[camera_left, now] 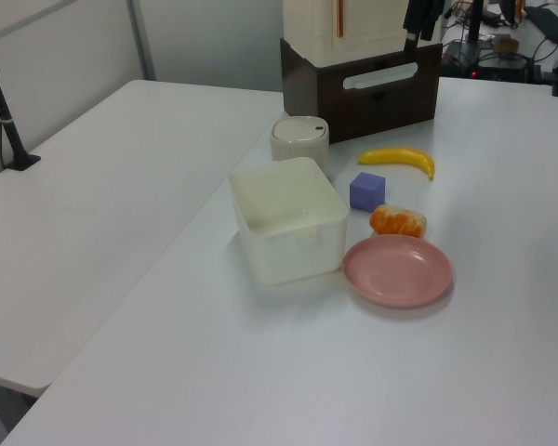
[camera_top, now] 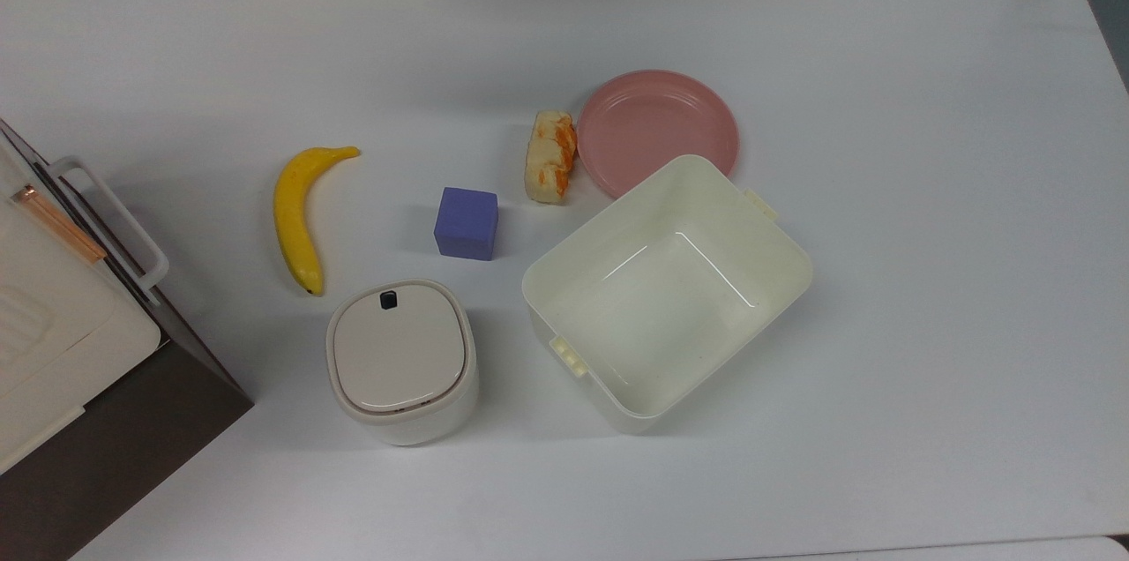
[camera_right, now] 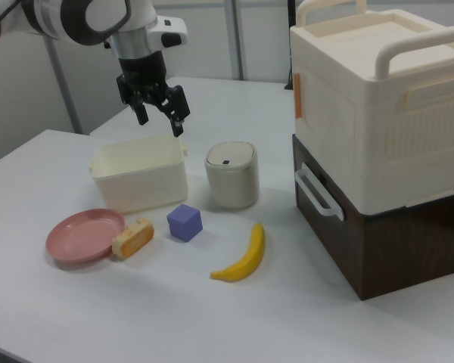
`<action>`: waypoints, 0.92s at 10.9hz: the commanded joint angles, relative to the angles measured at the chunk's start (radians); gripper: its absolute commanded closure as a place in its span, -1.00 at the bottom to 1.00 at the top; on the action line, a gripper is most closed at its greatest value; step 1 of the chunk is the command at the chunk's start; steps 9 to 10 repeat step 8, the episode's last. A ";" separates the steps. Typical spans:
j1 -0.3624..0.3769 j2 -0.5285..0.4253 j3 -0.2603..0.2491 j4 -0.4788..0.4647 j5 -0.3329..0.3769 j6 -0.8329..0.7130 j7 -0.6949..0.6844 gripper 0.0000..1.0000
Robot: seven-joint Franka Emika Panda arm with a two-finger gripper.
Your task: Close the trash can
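At table's far edge: end effector (camera_right: pixel 160 115) released (fingers spread); trash can (camera_top: pixel 401 362) lid down.

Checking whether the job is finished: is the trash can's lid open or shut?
Shut. The beige lid lies flat and flush in the trash can rim, with no gap showing in the top view or the right view.

Item count on the desk (camera_top: pixel 882 367): 1 trash can (camera_top: pixel 401 362), 1 tub (camera_top: pixel 668 290), 1 plate (camera_top: pixel 657 131), 1 banana (camera_top: pixel 295 214), 1 purple cube (camera_top: pixel 466 223), 1 orange-and-cream food piece (camera_top: pixel 550 156), 1 cabinet (camera_top: pixel 62 349).
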 commanded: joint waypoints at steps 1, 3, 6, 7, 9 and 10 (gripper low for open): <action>0.045 -0.029 -0.033 -0.038 0.015 -0.059 0.039 -1.00; 0.045 -0.027 -0.036 -0.024 0.015 -0.063 0.042 -1.00; 0.045 -0.027 -0.038 -0.022 0.015 -0.065 0.040 -1.00; 0.045 -0.027 -0.038 -0.024 0.014 -0.065 0.040 -1.00; 0.045 -0.027 -0.038 -0.024 0.014 -0.065 0.040 -1.00; 0.045 -0.027 -0.038 -0.024 0.014 -0.065 0.040 -1.00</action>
